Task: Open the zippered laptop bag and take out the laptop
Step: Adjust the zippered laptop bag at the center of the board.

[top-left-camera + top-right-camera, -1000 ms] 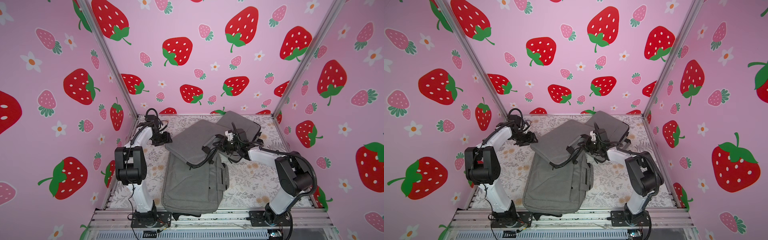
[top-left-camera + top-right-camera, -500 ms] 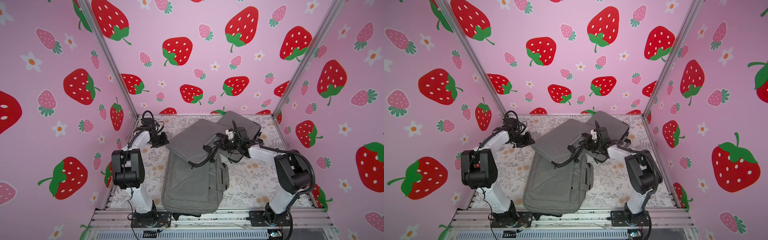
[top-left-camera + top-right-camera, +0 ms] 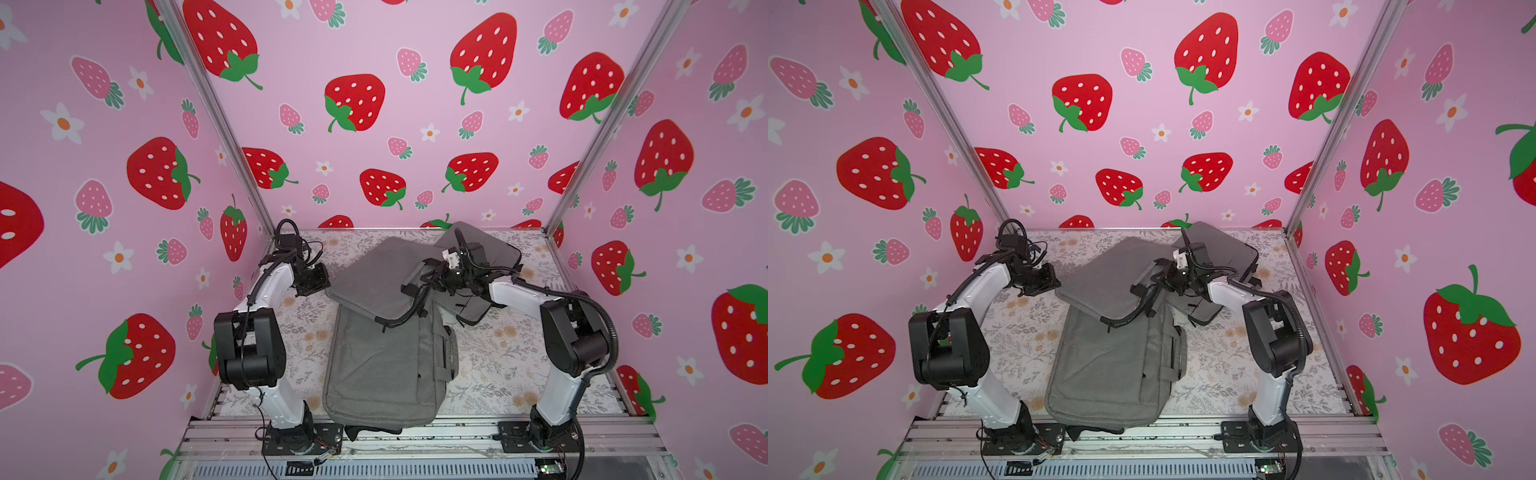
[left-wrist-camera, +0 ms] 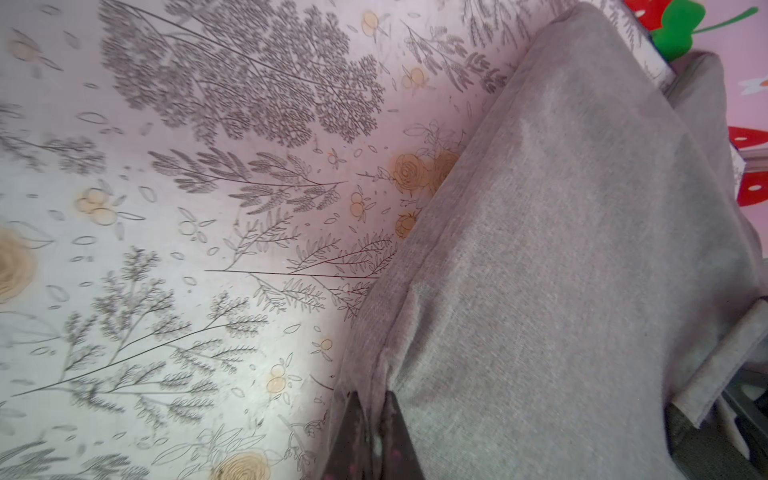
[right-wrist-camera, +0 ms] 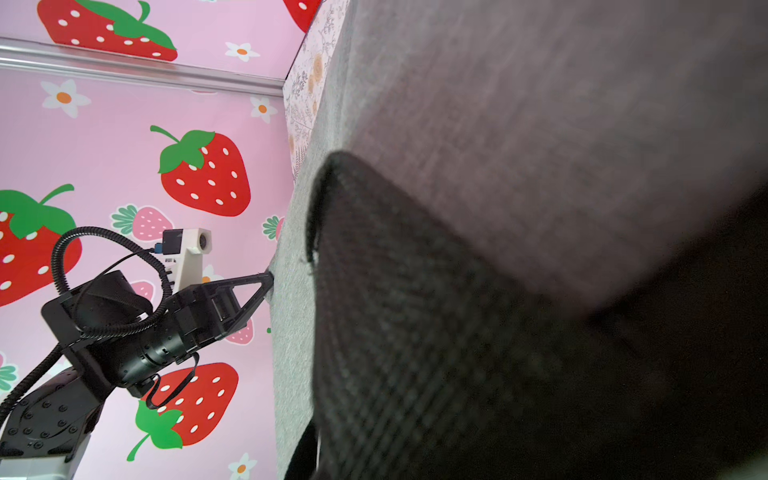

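On the floral table (image 3: 498, 353): grey fabric zippered laptop bag (image 3: 382, 365) lies flat, centre.
Left gripper (image 4: 372, 401): pinching edge of flat grey fabric panel (image 3: 374, 274) overlying bag.
Right gripper (image 3: 419, 279): closed at panel's far edge; hold unclear.

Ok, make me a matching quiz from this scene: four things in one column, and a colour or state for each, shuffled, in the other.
Things:
1 left gripper
2 shoulder strap
3 tabletop
4 walls

Descriptions:
A pink with strawberries
B black, curving across the laptop bag
C shut on the edge of the grey panel
D floral print

Pairs: 1-C, 2-B, 3-D, 4-A.
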### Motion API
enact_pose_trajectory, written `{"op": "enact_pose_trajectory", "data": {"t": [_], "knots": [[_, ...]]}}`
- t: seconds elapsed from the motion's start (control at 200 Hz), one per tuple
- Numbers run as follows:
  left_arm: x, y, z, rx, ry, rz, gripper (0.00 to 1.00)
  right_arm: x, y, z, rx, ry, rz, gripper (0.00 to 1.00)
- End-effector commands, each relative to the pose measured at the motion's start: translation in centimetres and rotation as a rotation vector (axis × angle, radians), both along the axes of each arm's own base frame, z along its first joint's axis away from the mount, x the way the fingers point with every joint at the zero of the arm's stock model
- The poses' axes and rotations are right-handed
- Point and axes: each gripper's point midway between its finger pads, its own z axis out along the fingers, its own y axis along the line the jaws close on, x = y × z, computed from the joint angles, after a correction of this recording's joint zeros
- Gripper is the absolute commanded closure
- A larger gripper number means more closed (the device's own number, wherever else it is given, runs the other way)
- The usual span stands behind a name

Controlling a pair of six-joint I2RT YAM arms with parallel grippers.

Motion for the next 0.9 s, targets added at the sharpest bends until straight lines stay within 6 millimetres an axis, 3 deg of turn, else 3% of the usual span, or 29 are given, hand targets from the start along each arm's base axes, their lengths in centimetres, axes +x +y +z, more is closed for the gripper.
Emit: {"op": "enact_pose_trajectory", "data": {"t": [0.0,0.355,0.56,0.75,0.895], "knots": [[-1.1,0.7,2.8,0.006,-0.047,0.035,1.00,1.8,3.6,5.0,0.078,-0.188,0.051,1.00],[-4.6,7.5,2.8,0.161,-0.036,0.241,1.00,2.8,11.1,5.2,0.098,-0.252,0.133,1.00],[-7.0,10.7,0.7,0.193,0.015,0.340,1.00,2.6,14.4,3.9,0.118,-0.234,0.164,1.00],[-8.0,12.2,-1.7,0.193,0.086,0.369,1.00,2.3,16.4,3.0,0.119,-0.222,0.182,1.00],[-8.2,12.5,-2.9,0.182,0.139,0.361,0.85,2.1,17.3,2.9,0.123,-0.223,0.190,1.00]]}}
